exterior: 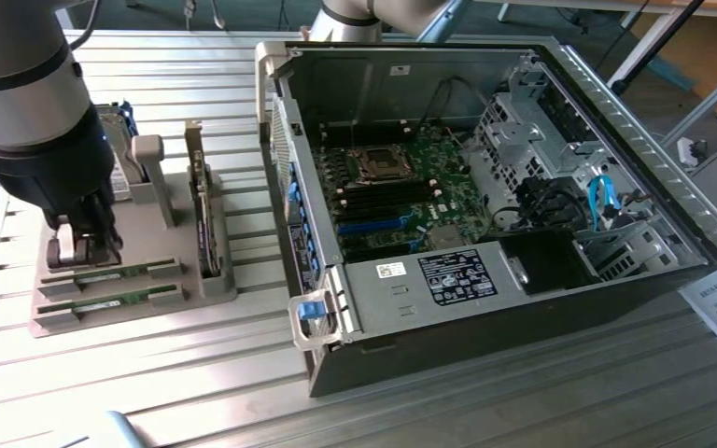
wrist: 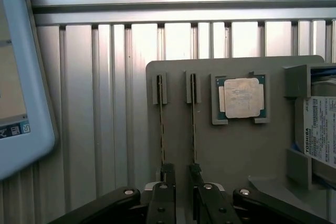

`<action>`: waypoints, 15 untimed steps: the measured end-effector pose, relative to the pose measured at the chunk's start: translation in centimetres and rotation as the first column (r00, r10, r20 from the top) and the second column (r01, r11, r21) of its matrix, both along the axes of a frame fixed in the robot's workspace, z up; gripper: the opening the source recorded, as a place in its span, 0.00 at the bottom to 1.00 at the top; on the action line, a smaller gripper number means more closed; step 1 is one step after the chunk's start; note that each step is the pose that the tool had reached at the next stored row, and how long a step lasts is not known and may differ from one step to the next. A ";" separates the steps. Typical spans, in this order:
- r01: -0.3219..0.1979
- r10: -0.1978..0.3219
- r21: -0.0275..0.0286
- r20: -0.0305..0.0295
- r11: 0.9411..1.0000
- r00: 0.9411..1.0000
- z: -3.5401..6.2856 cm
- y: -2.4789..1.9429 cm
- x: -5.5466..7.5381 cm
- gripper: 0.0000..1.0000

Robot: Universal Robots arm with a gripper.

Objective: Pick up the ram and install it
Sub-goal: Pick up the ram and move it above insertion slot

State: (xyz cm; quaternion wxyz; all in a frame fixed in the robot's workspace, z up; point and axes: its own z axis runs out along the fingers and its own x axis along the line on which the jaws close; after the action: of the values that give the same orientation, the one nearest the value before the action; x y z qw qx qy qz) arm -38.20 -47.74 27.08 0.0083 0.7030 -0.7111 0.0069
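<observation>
Two ram sticks lie edge-up in parallel slots of the grey holder tray [exterior: 147, 308]: one ram [exterior: 116, 275] farther back, the other [exterior: 107, 301] nearer the front. In the wrist view they are two thin lines, one ram [wrist: 160, 124] and its twin [wrist: 193, 124]. My gripper [exterior: 81, 250] hangs low over the tray's end at the exterior view's left. My gripper [wrist: 181, 182] is open, each fingertip [wrist: 167, 174] over the near end of one stick, with bare tray in the narrow gap. Nothing is held.
The open computer case [exterior: 608, 121] lies at the exterior view's right, with its motherboard [exterior: 396, 187] exposed. The tray also holds a square silver processor [wrist: 241, 98], a hard drive [wrist: 320, 140] and an upright green card [exterior: 209, 224]. A white-framed screen [wrist: 21, 103] lies beside the tray.
</observation>
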 end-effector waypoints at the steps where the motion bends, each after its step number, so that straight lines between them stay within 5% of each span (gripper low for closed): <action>1: 0.000 0.000 0.000 0.000 1.000 1.000 -0.13 -0.01 0.0 0.24; 15: 0.000 0.000 0.000 0.000 1.000 1.000 -2.36 -0.16 0.0 0.24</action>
State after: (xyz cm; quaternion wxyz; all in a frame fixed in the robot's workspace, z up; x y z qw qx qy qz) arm -38.20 -47.90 24.72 0.0085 0.7030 -0.7111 0.0069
